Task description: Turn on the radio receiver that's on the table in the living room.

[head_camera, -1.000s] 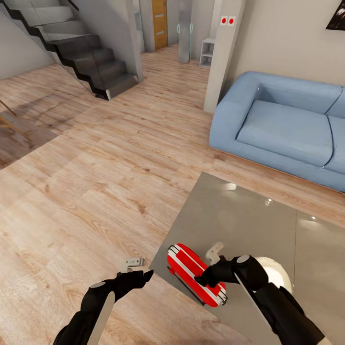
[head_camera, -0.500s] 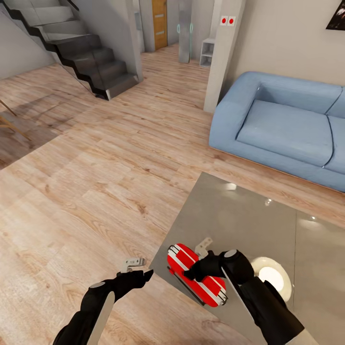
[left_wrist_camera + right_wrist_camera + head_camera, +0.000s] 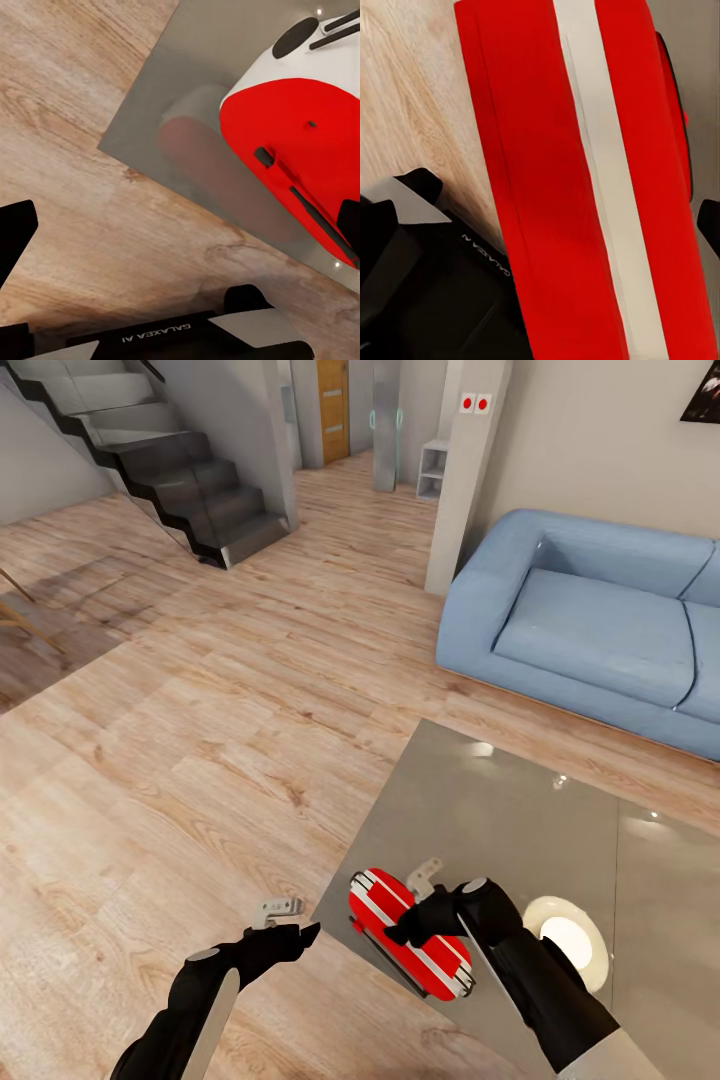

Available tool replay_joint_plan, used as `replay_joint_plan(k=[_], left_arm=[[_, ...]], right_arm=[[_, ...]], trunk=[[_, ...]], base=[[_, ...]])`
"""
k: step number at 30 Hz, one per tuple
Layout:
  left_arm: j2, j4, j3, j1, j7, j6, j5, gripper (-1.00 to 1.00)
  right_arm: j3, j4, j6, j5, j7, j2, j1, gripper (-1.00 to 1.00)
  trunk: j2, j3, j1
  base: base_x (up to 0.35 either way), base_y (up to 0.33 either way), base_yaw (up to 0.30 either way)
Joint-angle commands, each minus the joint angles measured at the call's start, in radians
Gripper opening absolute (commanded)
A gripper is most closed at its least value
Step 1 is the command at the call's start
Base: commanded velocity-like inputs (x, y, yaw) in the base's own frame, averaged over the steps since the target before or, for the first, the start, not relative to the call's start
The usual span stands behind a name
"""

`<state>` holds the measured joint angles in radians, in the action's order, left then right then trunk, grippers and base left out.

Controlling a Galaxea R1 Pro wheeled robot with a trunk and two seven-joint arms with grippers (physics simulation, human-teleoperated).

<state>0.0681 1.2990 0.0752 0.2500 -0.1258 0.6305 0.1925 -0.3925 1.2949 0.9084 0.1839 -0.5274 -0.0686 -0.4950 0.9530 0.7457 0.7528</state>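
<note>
The red radio (image 3: 400, 930) with white stripes lies on the near left corner of the glossy grey-beige table (image 3: 500, 810). My right gripper (image 3: 415, 905) hovers directly over the radio's middle, open, its fingertips spread either side of the red body (image 3: 585, 112). Whether a fingertip touches the radio I cannot tell. My left gripper (image 3: 288, 920) hangs open over the wood floor just left of the table corner, a short way from the radio. Past its fingers, the left wrist view shows the radio's rounded end (image 3: 300, 142).
A pale-blue sofa (image 3: 590, 620) stands beyond the table. Dark stairs (image 3: 190, 480) rise at the back left, and wooden chair legs (image 3: 20, 620) show at the left edge. Wood plank floor (image 3: 200, 740) lies open to the left. A bright round reflection (image 3: 565, 940) marks the tabletop.
My right gripper has shifted left across the radio, only slightly, staying near its middle. The left arm and the radio have stayed put.
</note>
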Motion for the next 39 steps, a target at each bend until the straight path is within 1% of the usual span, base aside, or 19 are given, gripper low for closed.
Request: replay_joint_plan(k=[1, 5, 9, 11, 21, 33, 37, 39], left_arm=[[0.000, 0.000, 0.000, 0.000, 0.000, 0.000, 0.000, 1.00], [0.001, 0.000, 0.000, 0.000, 0.000, 0.000, 0.000, 1.00], [0.001, 0.000, 0.000, 0.000, 0.000, 0.000, 0.000, 1.00], [0.001, 0.000, 0.000, 0.000, 0.000, 0.000, 0.001, 1.00], [0.001, 0.000, 0.000, 0.000, 0.000, 0.000, 0.000, 1.00], [0.001, 0.000, 0.000, 0.000, 0.000, 0.000, 0.000, 1.00], [0.001, 0.000, 0.000, 0.000, 0.000, -0.001, 0.000, 1.00], [0.001, 0.000, 0.000, 0.000, 0.000, -0.001, 0.000, 1.00]], right_arm=[[0.000, -0.001, -0.001, 0.000, 0.000, -0.001, 0.000, 1.00], [-0.001, -0.024, -0.005, 0.007, 0.002, -0.005, 0.000, 1.00], [0.000, -0.056, -0.036, 0.047, 0.000, -0.007, 0.000, 1.00], [0.000, -0.066, -0.046, 0.060, -0.001, -0.006, 0.000, 1.00], [0.000, -0.085, -0.052, 0.067, 0.001, -0.003, 0.000, 1.00], [0.000, -0.087, -0.052, 0.072, 0.003, 0.000, 0.000, 1.00], [0.000, -0.088, -0.049, 0.114, 0.002, 0.000, 0.000, 1.00], [0.000, -0.088, -0.045, 0.146, -0.001, 0.001, 0.000, 1.00]], trunk=[[0.000, 0.000, 0.000], [0.000, 0.000, 0.000], [0.000, 0.000, 0.000], [0.000, 0.000, 0.000], [0.000, 0.000, 0.000], [0.000, 0.000, 0.000], [0.000, 0.000, 0.000], [0.000, 0.000, 0.000]], base=[[0.000, 0.000, 0.000], [0.000, 0.000, 0.000], [0.000, 0.000, 0.000], [0.000, 0.000, 0.000], [0.000, 0.000, 0.000], [0.000, 0.000, 0.000], [0.000, 0.000, 0.000], [0.000, 0.000, 0.000]])
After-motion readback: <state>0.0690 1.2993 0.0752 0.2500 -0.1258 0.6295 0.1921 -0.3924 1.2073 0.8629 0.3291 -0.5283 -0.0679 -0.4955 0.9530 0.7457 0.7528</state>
